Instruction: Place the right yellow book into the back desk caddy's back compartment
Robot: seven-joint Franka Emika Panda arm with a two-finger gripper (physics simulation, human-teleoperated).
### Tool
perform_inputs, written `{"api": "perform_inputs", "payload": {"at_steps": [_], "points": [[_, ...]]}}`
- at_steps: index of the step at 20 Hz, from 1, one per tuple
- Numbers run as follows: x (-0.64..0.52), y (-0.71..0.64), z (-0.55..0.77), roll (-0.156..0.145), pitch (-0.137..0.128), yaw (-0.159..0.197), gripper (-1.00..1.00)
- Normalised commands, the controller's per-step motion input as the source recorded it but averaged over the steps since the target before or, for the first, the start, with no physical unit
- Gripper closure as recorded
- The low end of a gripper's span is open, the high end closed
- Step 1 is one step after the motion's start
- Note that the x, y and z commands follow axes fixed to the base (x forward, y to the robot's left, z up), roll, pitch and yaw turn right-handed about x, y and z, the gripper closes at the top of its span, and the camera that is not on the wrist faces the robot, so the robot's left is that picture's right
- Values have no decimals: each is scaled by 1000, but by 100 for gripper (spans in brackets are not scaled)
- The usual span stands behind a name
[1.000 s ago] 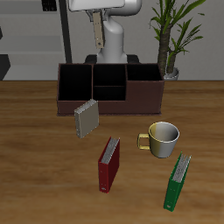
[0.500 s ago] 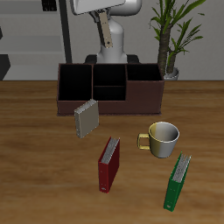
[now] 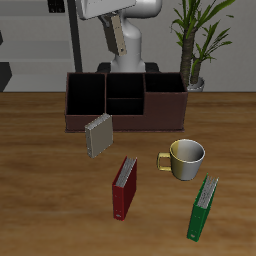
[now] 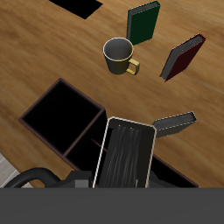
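Observation:
My gripper (image 3: 116, 24) is high above the back of the table, shut on a small yellowish-grey book (image 3: 118, 40) that hangs tilted below it. In the wrist view this book (image 4: 125, 156) fills the space under the gripper (image 4: 122, 178). It hangs above the back desk caddy (image 3: 125, 123), a wide dark brown box. The caddy's back compartment (image 3: 125, 85) is the small rear cell of its middle section. The book hides that cell in the wrist view, where one large cell (image 4: 58, 114) shows. The other alike yellow book (image 3: 98, 135) stands a little in front of the caddy's front wall and shows in the wrist view (image 4: 175, 123).
A yellow mug (image 3: 186, 160) stands in front of the caddy, with a red book (image 3: 124, 187) and a green book (image 3: 204, 208) nearer the table's front edge. A potted plant (image 3: 196, 45) stands behind the caddy's end. The robot base (image 3: 130, 50) is behind the caddy.
The gripper with the held book has shifted slightly toward the plant side and the book has tilted. Nothing on the table has moved.

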Motion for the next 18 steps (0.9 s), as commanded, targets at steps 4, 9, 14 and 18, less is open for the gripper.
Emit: {"api": "perform_inputs", "payload": {"at_steps": [4,9,14,18], "points": [[-1,-12,1,8,10,155,100],[29,-54,20,-15,13,126,100],[-59,75,-14,3,8,132,100],[-22,123,3,-5,4,129,100]]}}
